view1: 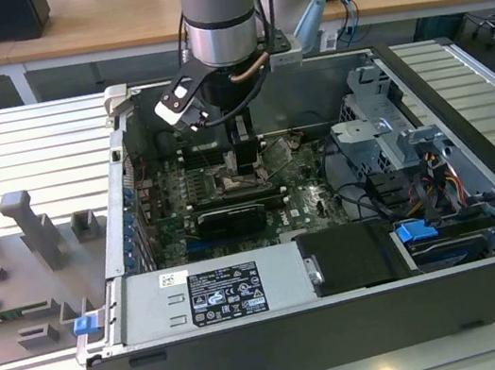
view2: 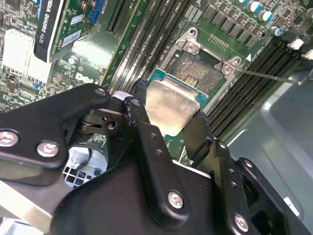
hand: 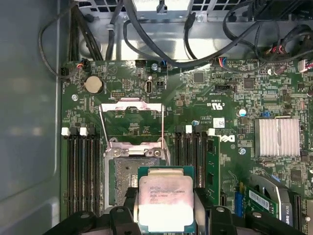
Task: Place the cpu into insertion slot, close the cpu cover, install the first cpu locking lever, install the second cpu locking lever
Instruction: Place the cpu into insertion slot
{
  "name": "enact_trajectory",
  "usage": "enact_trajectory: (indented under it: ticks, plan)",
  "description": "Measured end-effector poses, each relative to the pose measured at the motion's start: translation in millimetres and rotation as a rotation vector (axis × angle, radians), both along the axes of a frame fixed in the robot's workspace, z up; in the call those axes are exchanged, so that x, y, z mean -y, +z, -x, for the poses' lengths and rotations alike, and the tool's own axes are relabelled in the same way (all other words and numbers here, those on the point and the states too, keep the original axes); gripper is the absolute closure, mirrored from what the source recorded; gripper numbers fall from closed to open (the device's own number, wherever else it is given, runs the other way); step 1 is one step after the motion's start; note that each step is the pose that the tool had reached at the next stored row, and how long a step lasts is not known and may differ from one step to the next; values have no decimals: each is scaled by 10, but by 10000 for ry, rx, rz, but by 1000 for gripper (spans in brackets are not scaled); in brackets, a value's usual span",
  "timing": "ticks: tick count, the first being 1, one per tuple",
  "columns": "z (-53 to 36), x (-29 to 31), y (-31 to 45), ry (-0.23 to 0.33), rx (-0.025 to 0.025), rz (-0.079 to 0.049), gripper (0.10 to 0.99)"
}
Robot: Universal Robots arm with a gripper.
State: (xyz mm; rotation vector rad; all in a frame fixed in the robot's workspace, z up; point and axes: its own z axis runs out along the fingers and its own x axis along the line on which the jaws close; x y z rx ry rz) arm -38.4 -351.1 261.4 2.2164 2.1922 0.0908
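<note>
Item list as I see it from my station:

- Pincer (view2: 168, 117): black fingers closed narrow on two opposite edges of the chip; I see it holding the chip firmly.
- Chip (hand: 165, 203): pale metal face up, held level over one corner of the socket and overlapping its rim. I cannot tell whether it touches.
- Socket (hand: 128, 178): dark centre exposed, near the middle of the green board.
- Socket cover (hand: 131, 104): silver frame swung open on its hinge, clear of the socket.
- Lever (view2: 266, 77): thin metal rod, unlatched, sticking out past one socket corner.
- Memory slots (hand: 83, 171): long black rows flanking the socket on two opposite sides, close to the fingers.
- Graphics card (view2: 49, 24): black, standing near the board's edge, apart from the socket.
- Ribbed heat sink (hand: 277, 137), coin battery (hand: 94, 84): on the board, well apart from the chip.
- Cables (hand: 195, 54): black bundle along the board's far edge.
- Computer case (view1: 305, 347): open, lying on its side, the arm reaching in from above.
</note>
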Motion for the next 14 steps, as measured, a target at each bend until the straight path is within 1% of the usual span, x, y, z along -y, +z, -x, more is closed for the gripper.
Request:
enact_trajectory:
  ticks: [11,14]
  plan:
    - [0,-7,-16,-1,2,-4,545]
    - [0,-18,-22,-1,1,-3,545]
